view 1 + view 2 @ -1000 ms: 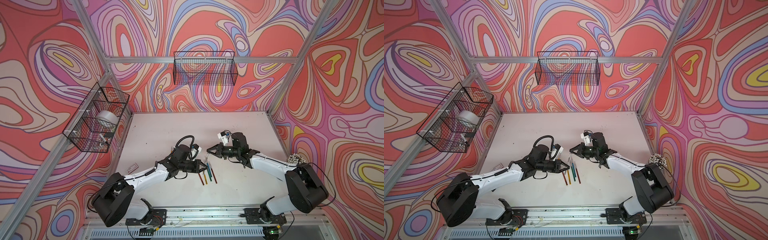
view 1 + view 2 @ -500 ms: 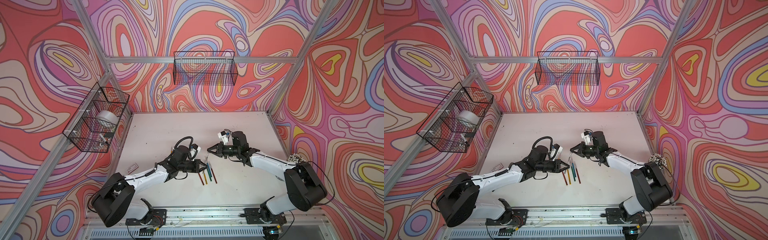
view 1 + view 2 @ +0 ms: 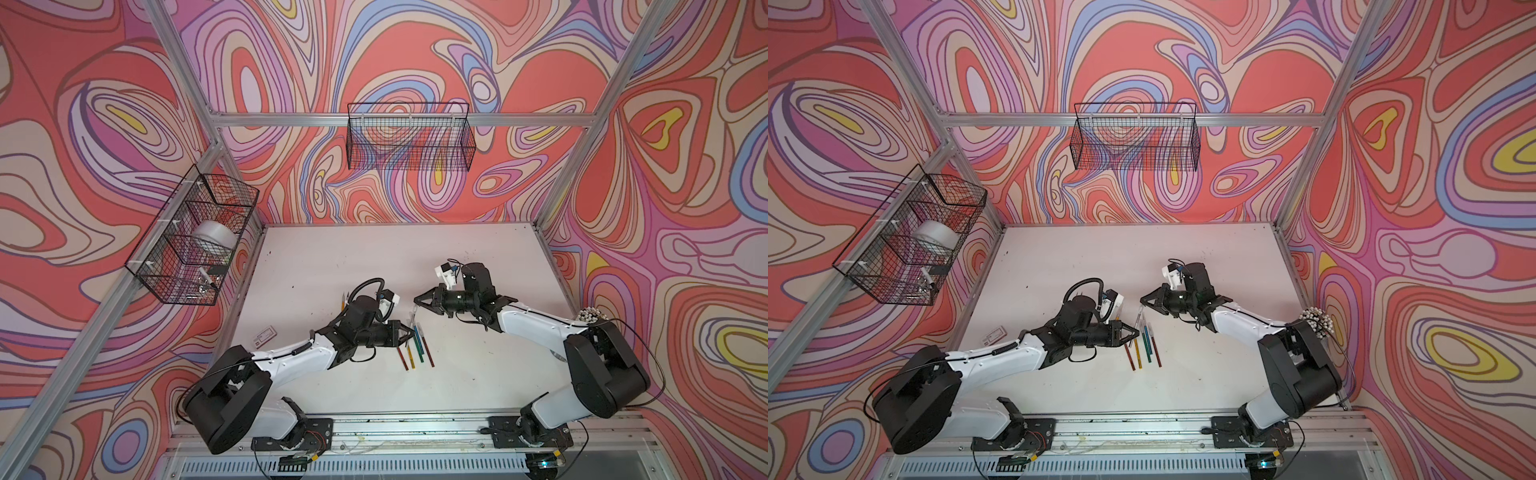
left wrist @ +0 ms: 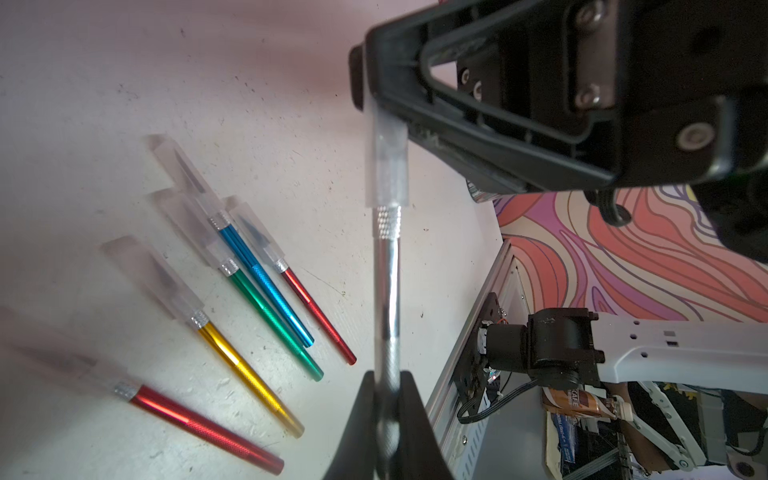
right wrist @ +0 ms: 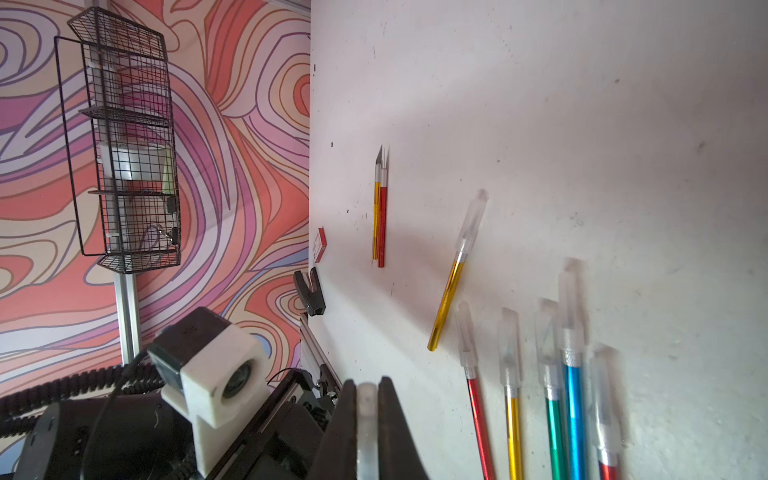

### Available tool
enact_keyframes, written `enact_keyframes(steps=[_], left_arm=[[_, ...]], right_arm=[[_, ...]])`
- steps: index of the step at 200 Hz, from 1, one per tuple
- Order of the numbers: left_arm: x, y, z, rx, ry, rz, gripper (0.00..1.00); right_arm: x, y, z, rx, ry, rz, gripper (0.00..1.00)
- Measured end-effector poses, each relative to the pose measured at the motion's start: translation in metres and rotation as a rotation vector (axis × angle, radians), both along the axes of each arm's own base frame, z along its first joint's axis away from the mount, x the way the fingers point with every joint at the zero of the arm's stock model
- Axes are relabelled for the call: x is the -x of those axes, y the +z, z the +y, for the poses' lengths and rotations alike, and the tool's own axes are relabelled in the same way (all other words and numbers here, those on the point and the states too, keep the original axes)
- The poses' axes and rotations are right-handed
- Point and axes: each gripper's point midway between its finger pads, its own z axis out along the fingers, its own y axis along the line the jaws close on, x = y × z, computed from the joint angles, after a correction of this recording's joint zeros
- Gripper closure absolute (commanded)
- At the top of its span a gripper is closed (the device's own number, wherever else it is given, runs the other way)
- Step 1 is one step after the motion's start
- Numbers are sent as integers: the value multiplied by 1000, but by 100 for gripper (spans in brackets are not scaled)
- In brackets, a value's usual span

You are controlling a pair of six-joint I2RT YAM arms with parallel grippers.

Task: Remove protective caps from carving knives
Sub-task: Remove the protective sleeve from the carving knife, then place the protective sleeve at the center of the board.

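A silver carving knife (image 4: 386, 291) hangs above the table between my two grippers. My left gripper (image 4: 386, 386) is shut on its handle. My right gripper (image 5: 368, 386) is shut on the tip of its translucent protective cap (image 4: 386, 166), which still covers the blade down to the knurled collar. In both top views the grippers (image 3: 409, 332) (image 3: 417, 301) meet tip to tip mid-table. Several capped knives (image 3: 415, 349) with red, gold, green and blue handles lie below them. Another capped gold knife (image 5: 455, 270) lies apart. Two uncapped knives (image 5: 380, 216), gold and red, lie side by side further left.
A small white card (image 3: 264, 335) lies near the table's left edge. A cup of white-tipped sticks (image 3: 590, 314) stands at the right edge. A wire basket (image 3: 195, 245) hangs on the left wall and another basket (image 3: 409, 137) on the back wall.
My left gripper has edged slightly toward the table's front with the silver knife. The right gripper has stayed in place. Both grips are unchanged.
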Motion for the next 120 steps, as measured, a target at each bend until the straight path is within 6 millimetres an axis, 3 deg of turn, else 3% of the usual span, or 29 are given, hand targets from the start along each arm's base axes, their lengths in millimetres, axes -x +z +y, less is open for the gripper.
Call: enact_keyframes(steps=[23,61,120], left_arm=[[0,0,0,1,4,2,97],[43,-31,2,-56,-99,121,98],[46,-35,4,-71,-101,140,98]], right_arm=[[-6,1,-1,4,-23,-9,96],[-62,28,-33,6,-226,-151,96],[-70,30,-39,33,-258,-185,96]])
